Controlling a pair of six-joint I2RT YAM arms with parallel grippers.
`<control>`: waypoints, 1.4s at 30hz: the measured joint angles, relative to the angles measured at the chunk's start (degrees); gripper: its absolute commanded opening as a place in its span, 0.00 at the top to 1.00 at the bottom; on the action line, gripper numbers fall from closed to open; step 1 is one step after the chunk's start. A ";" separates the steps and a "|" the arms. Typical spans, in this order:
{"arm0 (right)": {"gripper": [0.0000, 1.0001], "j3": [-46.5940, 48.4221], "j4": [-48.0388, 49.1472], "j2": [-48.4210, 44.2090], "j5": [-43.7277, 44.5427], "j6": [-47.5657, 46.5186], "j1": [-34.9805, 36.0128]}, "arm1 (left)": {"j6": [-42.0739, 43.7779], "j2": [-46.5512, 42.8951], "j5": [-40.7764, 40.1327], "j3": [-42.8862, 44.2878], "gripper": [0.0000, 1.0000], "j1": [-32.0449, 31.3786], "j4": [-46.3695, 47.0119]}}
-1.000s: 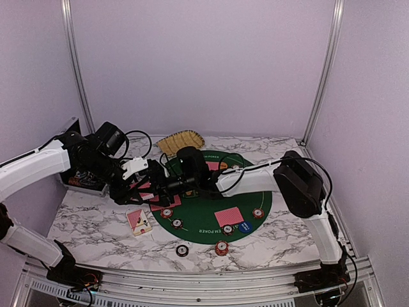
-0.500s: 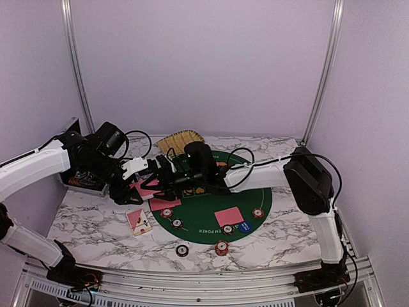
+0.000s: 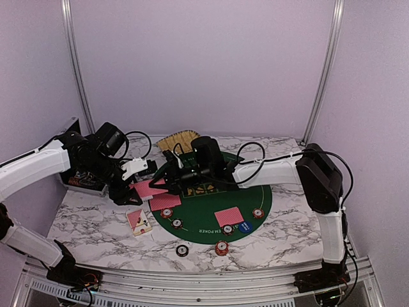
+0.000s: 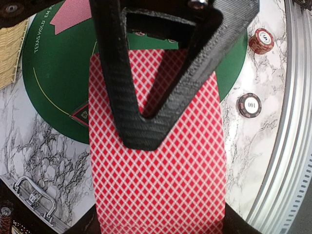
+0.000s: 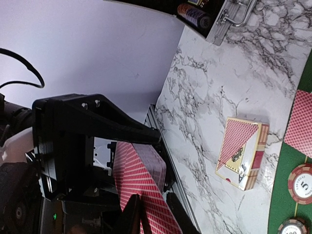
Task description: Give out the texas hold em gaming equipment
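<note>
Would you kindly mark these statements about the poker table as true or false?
1. The left gripper holds red cards. True.
2. The card box lies on the green mat. False: it lies on the marble table, left of the mat.
3. A blue button sits on the mat. True.
4. The basket stands at the table's near edge. False: it stands at the far edge, behind the mat.
</note>
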 measured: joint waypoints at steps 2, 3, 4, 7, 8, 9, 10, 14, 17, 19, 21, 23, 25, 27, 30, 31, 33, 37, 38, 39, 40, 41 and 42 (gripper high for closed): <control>0.85 -0.70 -0.15 -0.70 0.09 0.00 -0.35 | 0.00 0.00 -0.07 0.00 1.00 0.00 -0.26; 0.86 -0.98 -0.31 -0.96 0.11 -0.04 -0.50 | 0.00 0.00 -0.07 0.00 1.00 0.00 -0.33; 0.87 -1.22 -0.44 -1.14 0.13 -0.15 -0.59 | 0.00 0.02 -0.07 0.00 1.00 0.00 -0.33; 0.94 -1.81 -0.90 -1.38 0.15 -0.44 -0.83 | 0.00 0.00 -0.07 0.00 1.00 0.00 -0.35; 0.96 -1.99 -0.94 -1.38 0.15 -0.59 -0.83 | 0.00 0.00 -0.09 0.00 1.00 0.00 -0.37; 0.97 -2.12 -1.01 -1.44 0.13 -0.72 -0.85 | 0.00 0.02 -0.09 0.00 1.00 0.00 -0.39; 0.98 -2.43 -1.03 -1.51 0.11 -0.70 -0.94 | 0.00 0.00 -0.09 0.00 1.00 0.00 -0.39; 0.99 -3.58 -2.25 -2.14 0.20 -1.07 -1.57 | 0.00 0.00 -0.15 0.00 1.00 0.02 -0.42; 0.99 -5.35 -4.13 -3.72 0.44 -1.90 -2.36 | 0.00 0.02 -0.48 0.00 1.00 0.02 -0.39; 1.00 -6.49 -5.60 -5.07 0.63 -2.75 -3.13 | 0.00 0.02 -0.59 0.00 1.00 0.02 -0.37; 1.00 -7.54 -7.78 -6.75 0.98 -4.09 -4.24 | 0.00 0.00 -0.79 -0.02 1.00 0.02 -0.31; 1.00 -8.04 -9.94 -8.20 1.44 -5.64 -5.46 | 0.00 0.00 -0.92 -0.11 1.00 0.02 -0.28; 1.00 -8.02 -13.44 -9.51 2.38 -7.89 -6.84 | 0.00 0.00 -0.94 -0.31 1.00 0.02 -0.33; 1.00 -7.37 -17.77 -10.29 3.93 -10.75 -7.67 | 0.00 0.00 -0.96 -0.35 1.00 0.02 -0.31; 1.00 -2.51 -27.76 -10.12 9.51 -18.03 -8.39 | 0.00 0.00 -0.98 -0.35 1.00 0.07 -0.31; 1.00 -0.72 -30.27 -10.03 11.85 -20.37 -8.41 | 0.00 0.00 -1.01 -0.35 1.00 0.07 -0.28; 1.00 3.87 -35.80 -9.92 17.77 -25.73 -8.26 | -0.02 0.00 -1.20 -0.35 1.00 0.07 -0.28; 1.00 10.51 -41.94 -9.92 30.18 -35.98 -7.48 | 0.00 0.00 -1.40 -0.35 1.00 0.09 -0.31; 1.00 11.52 -42.77 -9.92 33.66 -38.71 -7.08 | -0.02 0.00 -1.40 -0.35 1.00 0.13 -0.31; 1.00 12.20 -43.50 -9.92 37.31 -41.35 -6.56 | 0.00 0.00 -1.40 -0.37 1.00 0.15 -0.31; 1.00 12.63 -44.06 -9.90 40.79 -43.91 -5.92 | -0.02 0.00 -1.42 -0.35 1.00 0.17 -0.31; 1.00 12.87 -44.37 -9.79 43.43 -46.10 -5.38 | 0.00 0.00 -1.40 -0.37 1.00 0.26 -0.31; 1.00 13.18 -44.59 -9.46 46.53 -48.54 -4.63 | -0.02 0.00 -1.40 -0.37 1.00 0.35 -0.31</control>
